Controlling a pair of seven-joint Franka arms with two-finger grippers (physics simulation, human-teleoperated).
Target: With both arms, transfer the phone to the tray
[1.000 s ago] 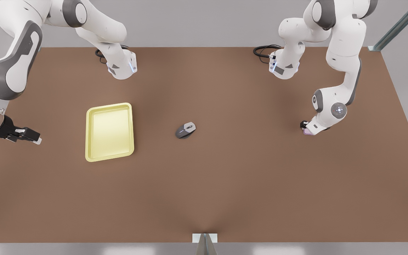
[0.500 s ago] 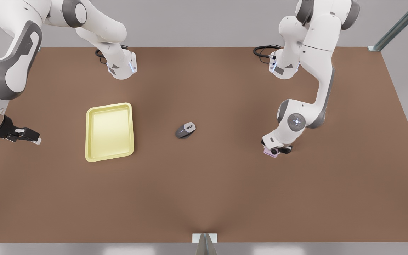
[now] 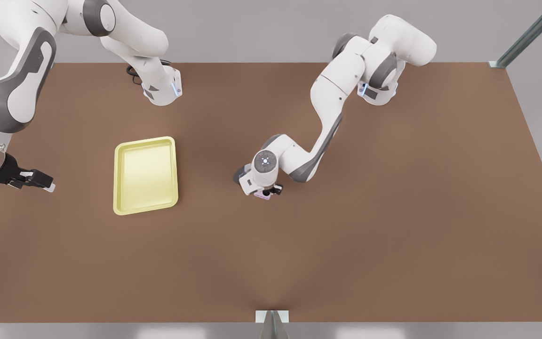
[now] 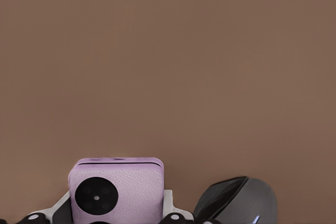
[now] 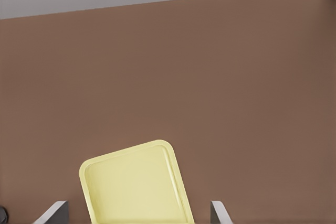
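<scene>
Brown matte desk [image 3: 346,235] under a plain grey back wall carries every item in the scene. Left claw [image 3: 264,192] sits at mid-desk, on the arm reaching in from the front view's right, and is closed on the small pale pink, nearly square phone [image 4: 116,190]; in the left wrist view the phone stands between the claw's fingers [image 4: 170,217], one black round camera circle facing the lens. Whether the phone is clear of the desk cannot be told. Grey rounded computer mouse [image 4: 236,200] lies just beside the left claw, partly hidden behind that arm's wrist in the front view. Right claw [image 3: 35,181] hangs near the desk edge at the front view's left, arm waiting, fingers spread with nothing between them; its finger tips [image 5: 52,213] frame the pale yellow rectangular shallow tray [image 3: 145,175] in the right wrist view. Tray with rounded corners and raised rim rests flat on the desk, between the two claws, near the right claw and well apart from the left claw and the phone.
</scene>
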